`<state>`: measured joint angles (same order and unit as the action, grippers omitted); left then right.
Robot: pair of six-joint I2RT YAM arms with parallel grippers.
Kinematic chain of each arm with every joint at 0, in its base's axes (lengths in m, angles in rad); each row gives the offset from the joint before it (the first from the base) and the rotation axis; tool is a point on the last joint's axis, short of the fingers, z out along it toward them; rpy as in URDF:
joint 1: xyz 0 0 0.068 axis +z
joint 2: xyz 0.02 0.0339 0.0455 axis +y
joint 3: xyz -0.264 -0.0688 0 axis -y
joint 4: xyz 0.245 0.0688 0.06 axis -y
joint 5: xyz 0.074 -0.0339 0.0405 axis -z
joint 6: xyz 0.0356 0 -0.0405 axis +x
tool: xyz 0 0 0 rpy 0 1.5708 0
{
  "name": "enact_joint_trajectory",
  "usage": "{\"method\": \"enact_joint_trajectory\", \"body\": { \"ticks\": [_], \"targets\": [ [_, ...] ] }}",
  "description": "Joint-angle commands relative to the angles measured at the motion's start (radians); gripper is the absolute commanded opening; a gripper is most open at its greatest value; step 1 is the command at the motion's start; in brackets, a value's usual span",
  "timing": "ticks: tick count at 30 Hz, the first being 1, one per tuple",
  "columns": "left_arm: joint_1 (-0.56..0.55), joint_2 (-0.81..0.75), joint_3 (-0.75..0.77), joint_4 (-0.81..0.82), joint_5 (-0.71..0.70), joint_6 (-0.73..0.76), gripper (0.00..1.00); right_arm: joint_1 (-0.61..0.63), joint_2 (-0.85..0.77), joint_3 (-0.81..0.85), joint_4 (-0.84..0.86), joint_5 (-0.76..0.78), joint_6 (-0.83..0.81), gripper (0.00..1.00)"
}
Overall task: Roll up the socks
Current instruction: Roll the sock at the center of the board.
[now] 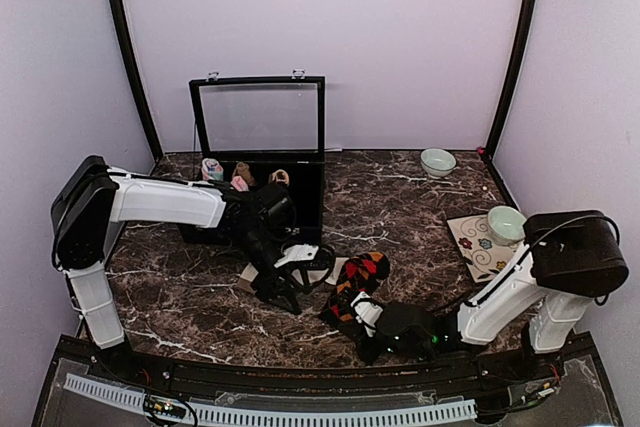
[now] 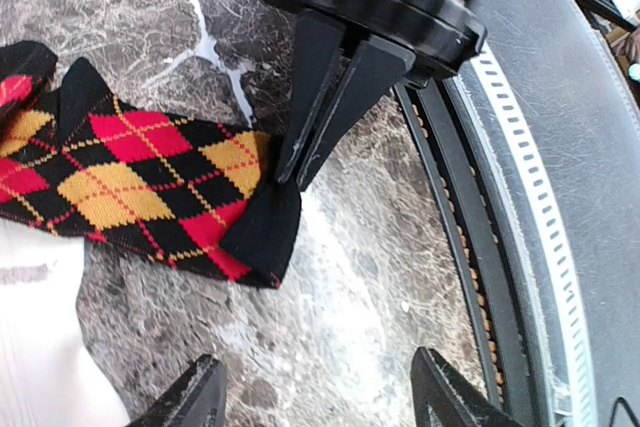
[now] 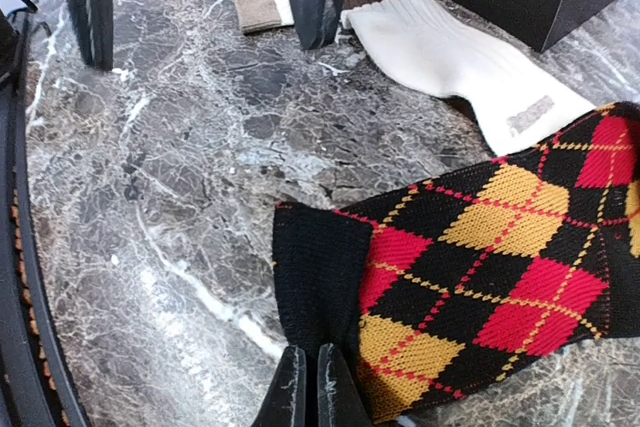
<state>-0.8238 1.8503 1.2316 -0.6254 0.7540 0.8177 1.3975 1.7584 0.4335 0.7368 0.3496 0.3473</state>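
**Item 1. Argyle sock** [image 1: 362,277]: black with red and orange diamonds. It lay flat on the marble worktop [image 1: 200,297] at centre front, just right of the cream sock. Its plain black end pointed toward the arm bases and was puckered where it was pinched.

**Item 2. Cream sock** [image 3: 470,57]: ribbed, with a brown band and a tan end. It lay flat beside the argyle sock, just in front of the black box [image 1: 300,197]. The two socks touched or overlapped at one edge.

**Item 3. Right end effector** [image 3: 312,387]: fingers pressed together, clamped on the black end of the argyle sock, low at the worktop.

**Item 4. Left end effector** [image 2: 320,402]: released, its fingers spread wide with nothing between them. It was poised above the worktop between the two socks. In the right wrist view one finger stood at the brown band of the cream sock. Whether it touched could not be told.

**Item 5. Black box**: rear centre-left, with its clear lid [image 1: 260,117] raised upright and rolled bundles [image 1: 240,177] inside.

**Item 6. Bowl** [image 1: 437,162]: pale, at rear right, well apart from the socks.

**Item 7. Cup** [image 1: 506,224]: pale green, standing on a floral mat [image 1: 478,247] at the right edge.
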Motion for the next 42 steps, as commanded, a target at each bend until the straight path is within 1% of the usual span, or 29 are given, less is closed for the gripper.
{"method": "enact_joint_trajectory", "body": {
  "ticks": [1,5,8,10,14,18,25,31,36,40,42],
  "targets": [
    [-0.025,-0.032,-0.072,0.082,-0.035,0.032,0.64,-0.055,0.04,-0.064,-0.199,-0.241,0.079,0.0],
    [-0.058,-0.06,-0.133,0.146,-0.074,0.054,0.62,-0.109,0.047,-0.07,-0.196,-0.335,0.125,0.0],
    [-0.067,-0.091,-0.193,0.229,-0.089,0.054,0.6,-0.142,0.059,-0.077,-0.184,-0.376,0.171,0.0],
    [-0.078,-0.106,-0.217,0.277,-0.112,0.053,0.59,-0.169,0.083,-0.075,-0.184,-0.432,0.209,0.0],
    [-0.112,-0.11,-0.214,0.303,-0.157,0.062,0.57,-0.231,0.131,-0.061,-0.201,-0.523,0.273,0.0],
    [-0.134,-0.097,-0.183,0.317,-0.197,0.078,0.57,-0.27,0.155,-0.069,-0.199,-0.561,0.328,0.0],
    [-0.15,-0.049,-0.145,0.33,-0.228,0.114,0.54,-0.294,0.207,-0.059,-0.208,-0.621,0.379,0.0],
    [-0.155,-0.003,-0.116,0.322,-0.23,0.134,0.52,-0.298,0.191,-0.074,-0.222,-0.598,0.388,0.0],
    [-0.159,0.056,-0.083,0.294,-0.262,0.158,0.43,-0.308,0.186,-0.08,-0.236,-0.603,0.382,0.0],
    [-0.159,0.072,-0.083,0.318,-0.289,0.166,0.39,-0.308,0.188,-0.084,-0.24,-0.604,0.377,0.0],
    [-0.159,0.082,-0.079,0.325,-0.292,0.164,0.35,-0.31,0.187,-0.085,-0.241,-0.604,0.374,0.0]
  ]
}}
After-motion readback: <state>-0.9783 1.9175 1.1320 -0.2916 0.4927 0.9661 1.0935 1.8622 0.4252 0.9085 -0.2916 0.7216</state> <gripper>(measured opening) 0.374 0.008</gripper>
